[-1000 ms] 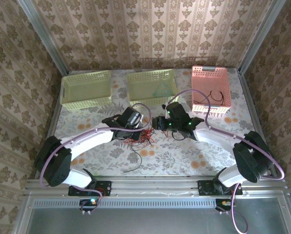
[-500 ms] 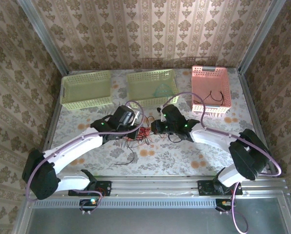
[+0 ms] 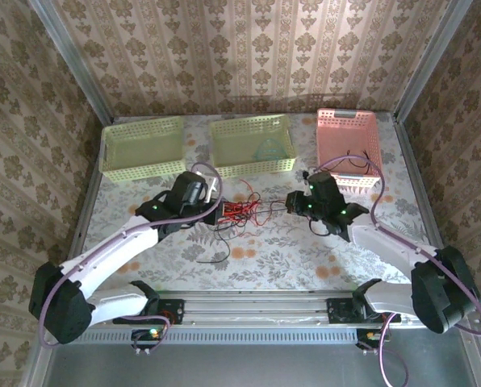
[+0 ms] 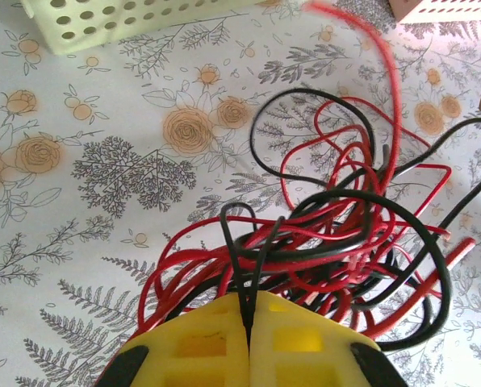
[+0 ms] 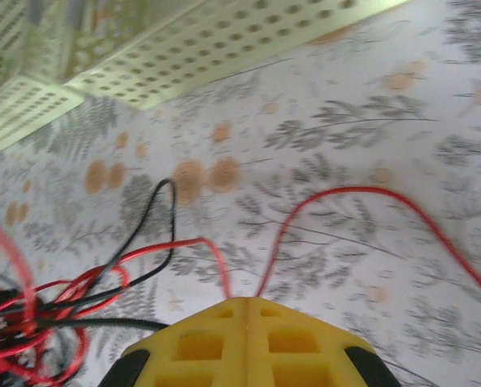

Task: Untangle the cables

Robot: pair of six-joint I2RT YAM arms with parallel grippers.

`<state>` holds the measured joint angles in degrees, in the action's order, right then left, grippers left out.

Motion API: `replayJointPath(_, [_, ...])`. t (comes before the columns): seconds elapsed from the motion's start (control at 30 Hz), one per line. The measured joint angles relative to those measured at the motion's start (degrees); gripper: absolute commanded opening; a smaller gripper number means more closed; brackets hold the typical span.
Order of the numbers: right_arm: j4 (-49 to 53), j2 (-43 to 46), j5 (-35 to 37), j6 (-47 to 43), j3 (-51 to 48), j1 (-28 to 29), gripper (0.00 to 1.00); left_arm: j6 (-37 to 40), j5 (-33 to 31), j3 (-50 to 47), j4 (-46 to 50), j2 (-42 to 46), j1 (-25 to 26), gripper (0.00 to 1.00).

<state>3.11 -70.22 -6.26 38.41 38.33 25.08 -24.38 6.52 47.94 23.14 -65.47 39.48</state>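
Note:
The tangle of red and black cables (image 3: 237, 213) lies mid-table between my two grippers. In the left wrist view the tangle (image 4: 337, 234) spreads just beyond my left gripper (image 4: 248, 303), whose yellow fingers are shut on a thin black cable loop (image 4: 239, 242). My left gripper (image 3: 215, 211) sits at the tangle's left edge. My right gripper (image 3: 293, 203) is to its right, shut on a red cable (image 5: 337, 201) that runs back into the tangle (image 5: 31, 322). A pale teal cable (image 3: 266, 149) lies in the middle basket. A black cable (image 3: 350, 158) lies in the pink basket.
Two pale yellow-green baskets (image 3: 142, 146) (image 3: 240, 133) and a pink basket (image 3: 368, 125) line the far edge of the floral table. A loose black cable end (image 3: 218, 258) trails toward the near edge. Patterned walls close in on both sides.
My right gripper has pulled away to the right and the left one slightly to the left. The tangle is stretched wider between them, with a red cable drawn out to the right.

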Motion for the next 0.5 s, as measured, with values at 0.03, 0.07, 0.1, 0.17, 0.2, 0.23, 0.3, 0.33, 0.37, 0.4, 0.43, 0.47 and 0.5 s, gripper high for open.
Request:
replayJointPath(0.03, [0.2,0.8,0.0,0.3,-0.8,-1.1,0.0,0.0,0.3,-0.4,-0.1,0.6,-0.5,0.0])
replayJointPath(0.07, [0.5,1.8,0.0,0.4,-1.5,-2.1,0.0,-0.1,0.7,-0.8,-0.3,1.2,-1.1,0.0])
replayJointPath(0.1, [1.2,2.9,0.1,0.6,-2.1,-3.2,0.0,-0.1,1.1,-1.2,-0.5,1.7,-1.8,0.0])
replayJointPath(0.17, [2.9,5.1,0.7,0.6,-2.5,-4.9,0.0,-0.4,1.3,-2.2,-0.5,2.7,-3.6,0.0])
replayJointPath(0.2, [3.9,6.5,1.6,0.6,-2.5,-5.8,0.0,-0.6,1.2,-2.8,-0.5,3.1,-4.6,0.0])
replayJointPath(0.23, [4.9,7.8,2.1,0.6,-2.5,-6.8,0.0,-1.1,1.2,-3.4,-0.4,3.4,-5.7,0.0])
replayJointPath(0.3, [6.2,10.3,2.5,0.4,-2.5,-8.3,0.0,-2.1,1.3,-4.8,-0.5,3.8,-7.5,0.0])
replayJointPath(0.33, [7.0,11.8,2.5,0.3,-2.5,-9.0,0.0,-2.7,1.5,-5.5,-0.6,4.1,-8.2,0.0])
replayJointPath(0.37, [7.4,12.7,2.5,0.2,-2.5,-9.4,0.0,-3.3,1.7,-6.2,-0.9,4.4,-8.7,0.0])
replayJointPath(0.4, [7.9,13.8,2.5,-0.3,-2.5,-9.7,0.0,-3.8,1.9,-6.8,-1.0,4.8,-9.2,0.0])
replayJointPath(0.43, [8.4,14.7,2.4,-0.6,-2.5,-10.0,0.0,-4.4,2.0,-7.5,-1.1,5.1,-9.7,0.0])
replayJointPath(0.47, [8.9,15.2,2.3,-0.8,-2.5,-10.2,0.0,-4.7,2.1,-7.8,-1.1,5.2,-10.1,0.0])
replayJointPath(0.5, [9.2,15.8,2.0,-0.9,-2.4,-10.2,0.0,-5.0,2.2,-7.9,-1.0,5.2,-10.3,0.0])
